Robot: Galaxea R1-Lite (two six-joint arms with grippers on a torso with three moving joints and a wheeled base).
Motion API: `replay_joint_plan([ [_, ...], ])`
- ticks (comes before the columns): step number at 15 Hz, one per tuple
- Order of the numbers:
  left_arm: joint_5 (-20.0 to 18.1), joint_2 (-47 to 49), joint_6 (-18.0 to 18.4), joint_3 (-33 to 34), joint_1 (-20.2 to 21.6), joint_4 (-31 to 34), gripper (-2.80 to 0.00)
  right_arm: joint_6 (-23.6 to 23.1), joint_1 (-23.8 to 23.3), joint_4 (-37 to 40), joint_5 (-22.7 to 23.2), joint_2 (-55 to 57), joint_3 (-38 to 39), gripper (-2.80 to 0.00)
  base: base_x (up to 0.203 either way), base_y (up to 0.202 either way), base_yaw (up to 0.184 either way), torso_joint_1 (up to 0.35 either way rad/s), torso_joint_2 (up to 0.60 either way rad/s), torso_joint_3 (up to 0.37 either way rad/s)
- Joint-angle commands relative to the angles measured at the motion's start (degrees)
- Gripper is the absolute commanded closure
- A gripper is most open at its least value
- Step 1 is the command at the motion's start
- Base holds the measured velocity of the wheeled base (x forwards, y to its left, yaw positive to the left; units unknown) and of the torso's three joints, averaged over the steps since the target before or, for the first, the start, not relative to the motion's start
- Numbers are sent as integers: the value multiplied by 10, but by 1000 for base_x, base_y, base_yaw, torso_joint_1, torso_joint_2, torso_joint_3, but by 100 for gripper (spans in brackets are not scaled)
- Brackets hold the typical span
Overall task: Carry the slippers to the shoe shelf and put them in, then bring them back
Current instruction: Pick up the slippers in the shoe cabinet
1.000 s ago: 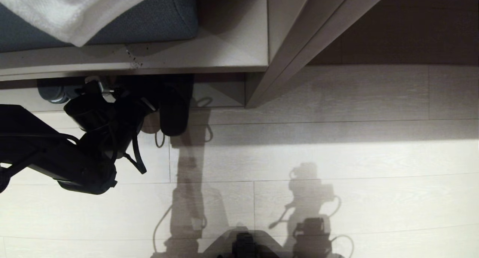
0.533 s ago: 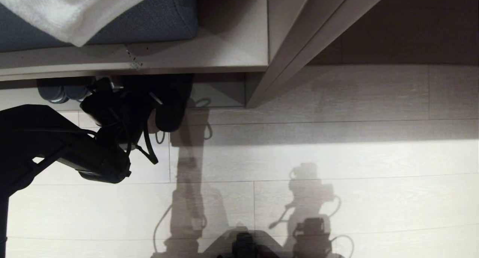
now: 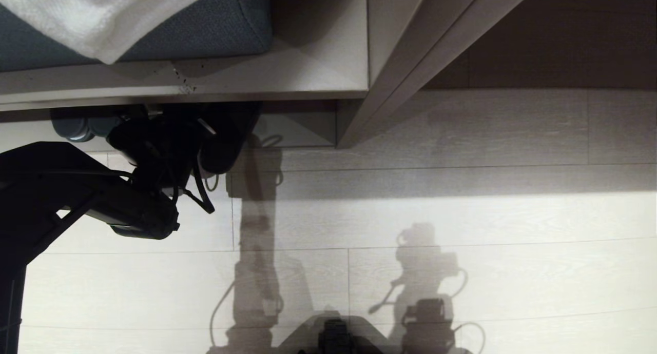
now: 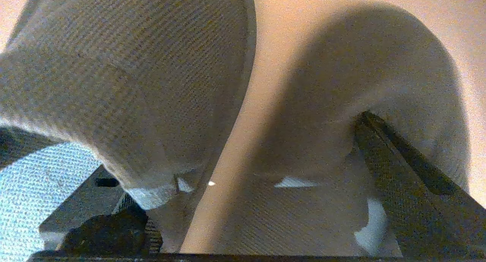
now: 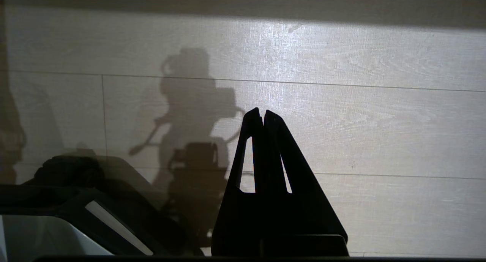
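Two slippers before one wide-spread left claw.

My head camera looks steeply down at the floor; the right wrist shares it; left wrist, seemingly, nearly touches fabric.

The slippers lie on the shoe shelf, heels overhanging the pale plank floor toward six o'clock.

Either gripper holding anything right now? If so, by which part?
Left gripper is at the slippers' open heel ends in the shelf mouth, but wide open, not gripping them. Right gripper is shut on nothing.
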Motion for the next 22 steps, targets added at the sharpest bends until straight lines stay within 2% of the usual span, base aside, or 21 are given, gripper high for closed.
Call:
replay_joint_plan([
  [1,0,-4,-1,-4,2,-6,-280,0,0,0,0,-22,23,0,0,0,0,0,0,0],
  [11,3,-14,11,6,-4,-6,-280,0,0,0,0,-22,23,0,0,0,0,0,0,0],
  [22,2,-27,7,27,-14,-11,-280,0,0,0,0,-22,23,0,0,0,0,0,0,0],
])
